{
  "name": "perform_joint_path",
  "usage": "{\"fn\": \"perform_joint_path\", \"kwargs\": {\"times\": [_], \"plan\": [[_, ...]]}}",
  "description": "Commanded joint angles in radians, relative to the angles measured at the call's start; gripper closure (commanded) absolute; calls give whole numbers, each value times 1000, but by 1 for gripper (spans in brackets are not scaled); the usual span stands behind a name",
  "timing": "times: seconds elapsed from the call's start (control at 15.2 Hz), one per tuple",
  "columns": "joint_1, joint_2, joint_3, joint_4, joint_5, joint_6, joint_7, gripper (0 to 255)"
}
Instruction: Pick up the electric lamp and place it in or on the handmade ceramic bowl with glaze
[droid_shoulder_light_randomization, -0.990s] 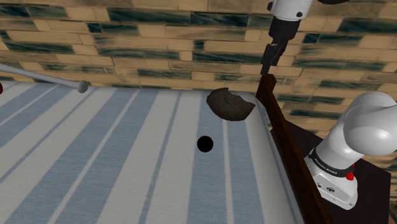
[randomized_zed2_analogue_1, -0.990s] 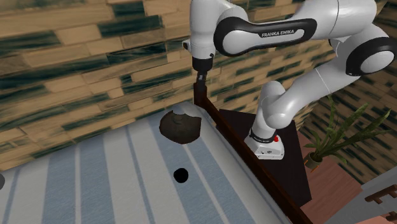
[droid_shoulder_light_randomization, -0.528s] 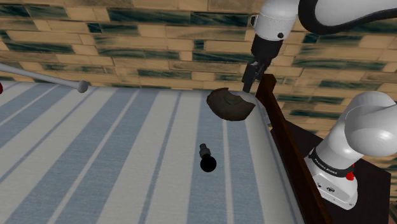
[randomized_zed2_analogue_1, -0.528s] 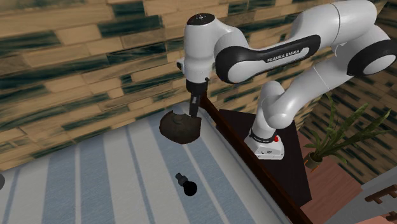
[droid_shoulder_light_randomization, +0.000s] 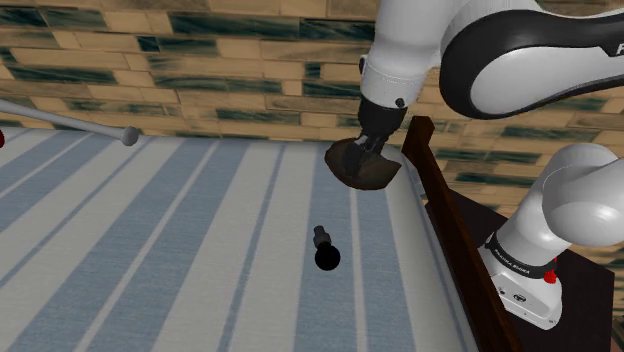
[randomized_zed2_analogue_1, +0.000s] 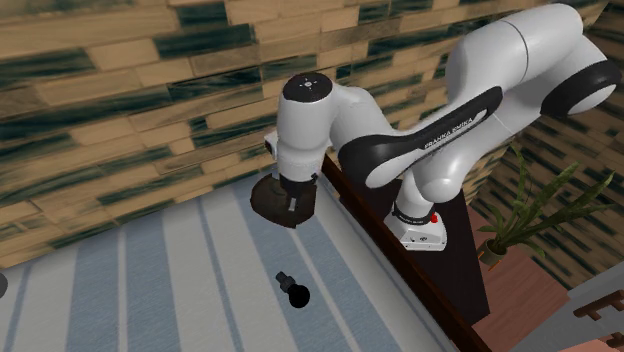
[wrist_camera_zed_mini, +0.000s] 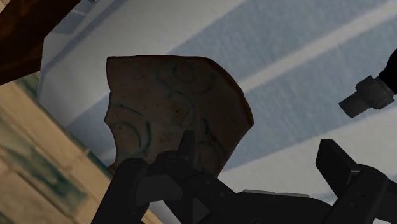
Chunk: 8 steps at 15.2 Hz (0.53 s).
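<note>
Where the striped cover (droid_shoulder_light_randomization: 180, 230) meets the tan-and-green brick wall (droid_shoulder_light_randomization: 200, 60), the bowl (droid_shoulder_light_randomization: 348, 168) sits close to a dark wooden rail (droid_shoulder_light_randomization: 445, 210). It is a lumpy brown thing with an uneven, broken-looking rim, and the wrist view shows faint teal swirls on its dull inside. The black gripper (droid_shoulder_light_randomization: 365, 150) has come down onto it, its fingers standing apart with the bowl's rim between them. On the dark band of the white arm (randomized_zed2_analogue_1: 520, 60), the lettering (randomized_zed2_analogue_1: 455, 133) reads FRANKA EMIKA. The lamp (droid_shoulder_light_randomization: 324, 250) lies on its side on a blue stripe of the cover, well apart from the bowl. It is small, plain and all black, with a round ball at one end and a short stubby cylinder at the other.
</note>
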Motion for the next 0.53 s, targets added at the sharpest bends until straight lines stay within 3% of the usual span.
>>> {"fn": "perform_joint_path", "kwargs": {"times": [0.0,0.46], "plan": [[-5,49,62,22,-11,39,65,0],[-77,272,293,145,-154,146,322,0]]}}
